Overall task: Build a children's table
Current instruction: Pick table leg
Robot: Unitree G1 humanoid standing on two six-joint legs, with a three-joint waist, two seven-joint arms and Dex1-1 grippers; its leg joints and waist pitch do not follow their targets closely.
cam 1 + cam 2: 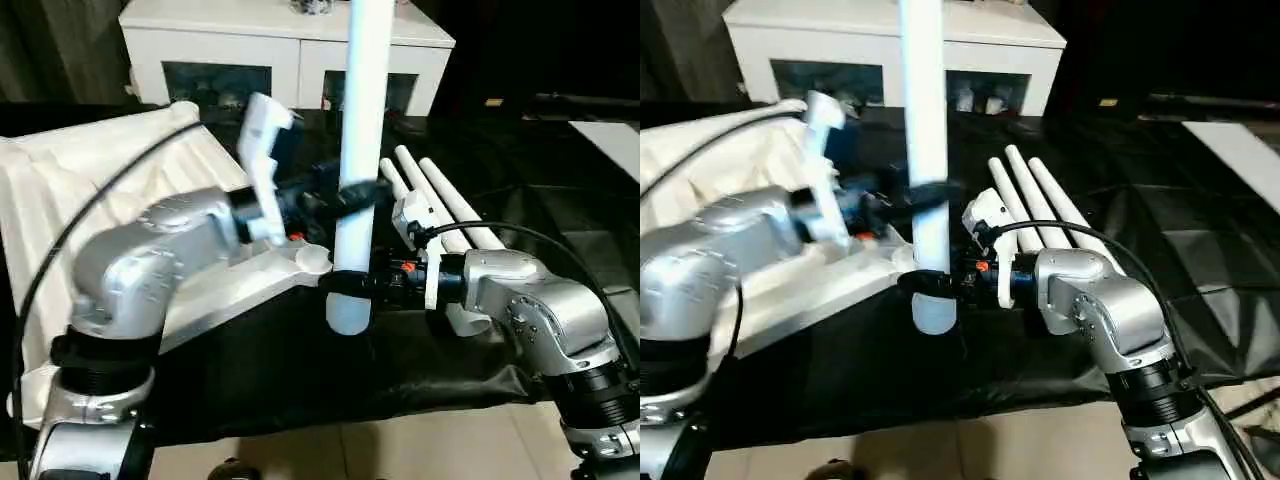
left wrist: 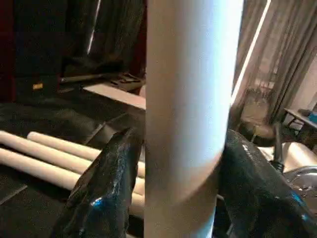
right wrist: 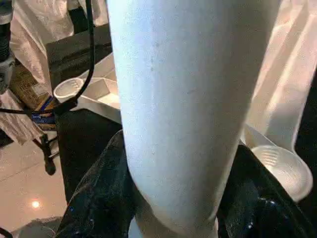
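Head views show the tabletop point(image 1: 60, 200) lying underside up at the left on a black cloth point(image 1: 300, 370), its ribbed face tilted and one rounded corner socket point(image 1: 312, 258) at its near edge. Just right of that socket a leg point(image 1: 360, 150) stands upright, its lower end point(image 1: 348, 315) hanging above the cloth, beside the socket and not in it. The left gripper point(image 1: 358, 195) is around the leg at mid-height, its jaws opening; the right gripper point(image 1: 345, 283) clasps it lower, near the bottom end, jaws closed on it. To the right, three spare legs point(image 1: 450, 205) lie side by side on the cloth, apart from the upright leg, with bare cloth beyond them. A white cabinet point(image 1: 290, 45) stands behind. Left wrist view adds the black fingers point(image 2: 106, 183) on both sides of the leg, with the spare legs beyond. Right wrist view adds a second socket point(image 3: 69, 89) at the far corner of the tabletop's edge.
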